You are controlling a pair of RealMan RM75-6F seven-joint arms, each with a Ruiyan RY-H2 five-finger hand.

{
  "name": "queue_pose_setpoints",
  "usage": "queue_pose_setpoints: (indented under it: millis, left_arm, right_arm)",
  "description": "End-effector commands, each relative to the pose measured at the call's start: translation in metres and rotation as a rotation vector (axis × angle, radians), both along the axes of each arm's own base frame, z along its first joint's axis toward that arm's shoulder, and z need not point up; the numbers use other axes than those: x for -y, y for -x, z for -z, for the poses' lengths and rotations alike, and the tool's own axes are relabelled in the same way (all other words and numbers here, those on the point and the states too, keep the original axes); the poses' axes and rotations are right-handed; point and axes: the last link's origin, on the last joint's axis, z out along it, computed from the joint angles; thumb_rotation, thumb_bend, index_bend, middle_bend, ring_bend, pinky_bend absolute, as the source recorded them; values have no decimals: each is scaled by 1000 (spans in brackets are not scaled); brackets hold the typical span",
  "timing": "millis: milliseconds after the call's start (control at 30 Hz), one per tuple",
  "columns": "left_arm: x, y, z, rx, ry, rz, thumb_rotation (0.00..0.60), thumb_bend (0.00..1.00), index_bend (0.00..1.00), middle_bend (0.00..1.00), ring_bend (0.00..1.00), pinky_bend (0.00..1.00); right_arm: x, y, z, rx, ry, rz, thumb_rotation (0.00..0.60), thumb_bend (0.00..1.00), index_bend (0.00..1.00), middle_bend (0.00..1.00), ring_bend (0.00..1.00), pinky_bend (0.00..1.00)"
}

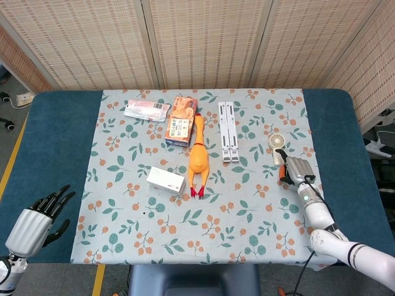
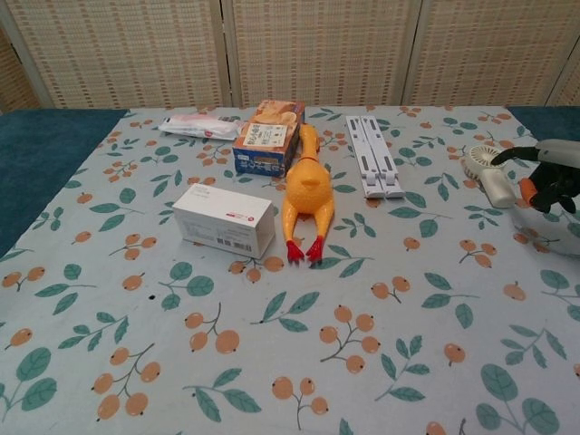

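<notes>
At right edge of the floral-cloth worktop [image 1: 123, 234], the right hand [image 1: 295, 170] sits low, palm down, dark fingers curled around a small orange object beside the small cream handheld fan [image 1: 277, 147]; whether it actually grips the object, cannot tell. Fan head round, lies flat, pointing away from robot, just right of the white folding stand [image 1: 228, 131]. Left hand [image 1: 34, 225] hovers off the near left corner over blue cloth, fingers spread apart, holding nothing.

Open cloth in front of the yellow rubber chicken [image 1: 198, 157] and the white carton [image 1: 166, 180]; the near half is bare print. The orange snack box [image 1: 181, 121] and pink packet [image 1: 146, 110] lie along the far edge.

Chest view shows right hand [image 2: 553, 177] close up, touching the fan [image 2: 485, 174]; left hand shows only in head view.
</notes>
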Motion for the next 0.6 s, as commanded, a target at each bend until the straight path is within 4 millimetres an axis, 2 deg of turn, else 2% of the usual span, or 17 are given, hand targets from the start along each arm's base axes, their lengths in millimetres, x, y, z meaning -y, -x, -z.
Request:
queue_pose_setpoints:
  millis: [33, 200, 333, 400, 467, 533, 600]
  left_arm:
    - [0, 0, 0, -2, 0, 1, 600, 376, 132, 56, 227, 449]
    - [0, 0, 0, -1, -2, 3, 600, 376, 132, 56, 227, 448]
    - [0, 0, -1, 0, -10, 3, 600, 376, 132, 57, 227, 448]
    - [1, 1, 0, 0, -14, 1, 600, 375, 131, 56, 226, 448]
    - [1, 1, -1, 1, -19, 2, 600, 375, 132, 56, 226, 448]
    - [1, 0, 0, 0, -24, 4, 600, 376, 132, 56, 227, 447]
    - [1, 0, 1, -5, -26, 6, 600, 376, 132, 56, 226, 447]
  right_arm:
    - [-19, -6, -23, 14, 31, -58, 600, 721, 101, 741, 591, 693]
    - [-56, -1, -46, -37, 101, -137, 600, 719, 114, 742, 591, 692]
    - [-103, 14, -62, -119, 260, -233, 600, 706, 186, 741, 558, 673]
    - [-124, 23, -67, -173, 310, -269, 600, 616, 192, 713, 498, 621]
    - [-145, 31, -70, -242, 341, -305, 600, 499, 192, 630, 416, 537]
    - [-161, 36, -73, -271, 356, -325, 600, 418, 192, 547, 341, 464]
    - [-167, 35, -74, -265, 358, -331, 600, 346, 192, 463, 267, 408]
